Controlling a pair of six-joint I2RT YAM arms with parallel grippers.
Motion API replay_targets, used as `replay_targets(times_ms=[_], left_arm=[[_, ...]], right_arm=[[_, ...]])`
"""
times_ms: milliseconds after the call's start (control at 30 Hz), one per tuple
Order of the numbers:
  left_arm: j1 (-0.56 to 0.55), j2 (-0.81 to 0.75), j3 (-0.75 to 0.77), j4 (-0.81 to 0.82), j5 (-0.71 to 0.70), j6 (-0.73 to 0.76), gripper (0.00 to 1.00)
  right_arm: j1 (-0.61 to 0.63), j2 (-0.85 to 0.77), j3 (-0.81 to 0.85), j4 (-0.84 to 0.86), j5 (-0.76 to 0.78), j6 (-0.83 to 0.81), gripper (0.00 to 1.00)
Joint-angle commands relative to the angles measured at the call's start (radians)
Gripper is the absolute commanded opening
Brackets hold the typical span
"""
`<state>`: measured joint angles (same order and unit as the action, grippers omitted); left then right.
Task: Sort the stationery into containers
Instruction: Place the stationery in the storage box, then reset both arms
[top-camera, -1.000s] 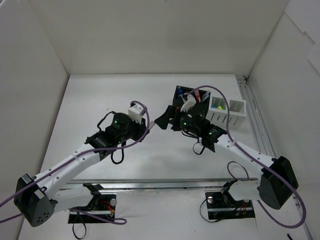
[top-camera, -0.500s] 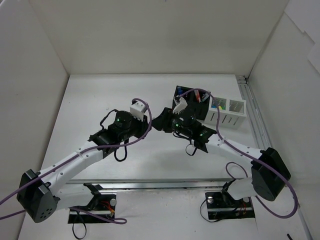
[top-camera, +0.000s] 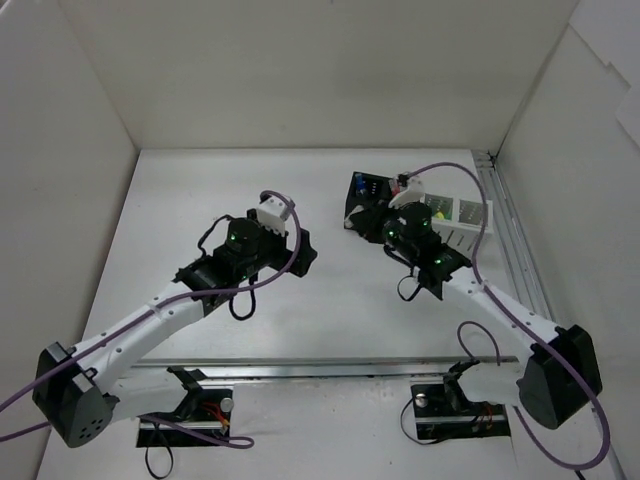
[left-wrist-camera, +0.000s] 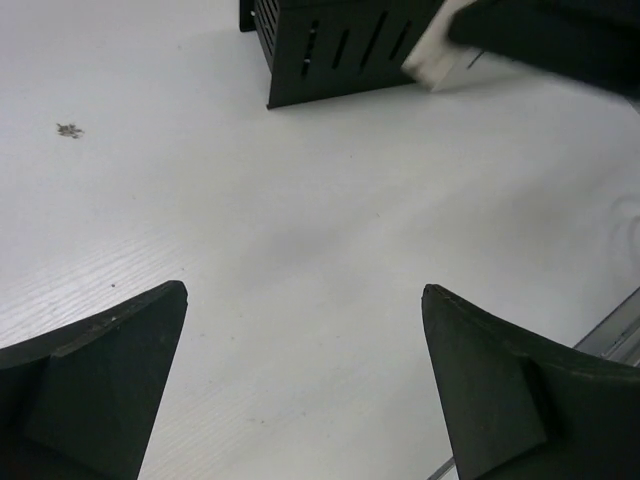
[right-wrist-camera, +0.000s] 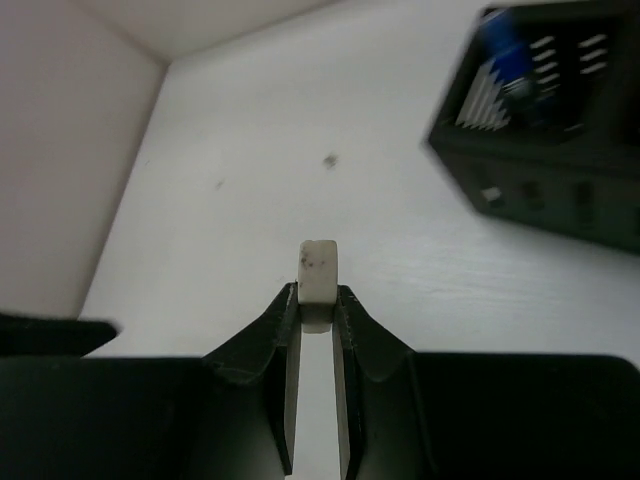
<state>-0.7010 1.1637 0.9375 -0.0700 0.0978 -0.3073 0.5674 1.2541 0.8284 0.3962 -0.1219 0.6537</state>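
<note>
The right wrist view blurs the black organizer (right-wrist-camera: 545, 195), cropped at the right edge.

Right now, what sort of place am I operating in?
Probably a lab robot test cell: a white tabletop boxed in by plain white panel walls, a metal rail along its right edge, and a black slatted desk organizer beside a white one.

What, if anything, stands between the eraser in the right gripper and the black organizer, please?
Nothing visible does. In the right wrist view the eraser sits pinched in the right gripper, and only bare table lies between it and the black organizer.
</note>
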Motion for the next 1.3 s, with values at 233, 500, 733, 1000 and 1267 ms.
replay_targets(times_ms=[233,500,733,1000,1267], left_arm=[[0.182,-0.159,-0.04,-0.236,-0.213,-0.153,0.99],[0.374,-0.179,-0.101,-0.249,-0.11,-0.184,0.99],[0.422,-0.19,-0.112,-0.257,-0.059,-0.173,0.99],[0.442,-0.206,-0.103,-0.29,-0.066,-0.165,0.99],[0.442,-0.269,-0.086,-0.304,-0.085,-0.167,0.99]], right_arm=[[-0.427,-0.159,0.182,-0.272,0.495,-0.443,0.0],[-0.661,0.105,0.357,-0.312,0.323,-0.493,0.0],[-0.725,0.211,0.368,-0.362,0.265,-0.456,0.04],[-0.73,0.208,0.363,-0.423,0.242,-0.437,0.64],[-0.732,-0.022,0.371,-0.494,0.143,-0.427,0.98]])
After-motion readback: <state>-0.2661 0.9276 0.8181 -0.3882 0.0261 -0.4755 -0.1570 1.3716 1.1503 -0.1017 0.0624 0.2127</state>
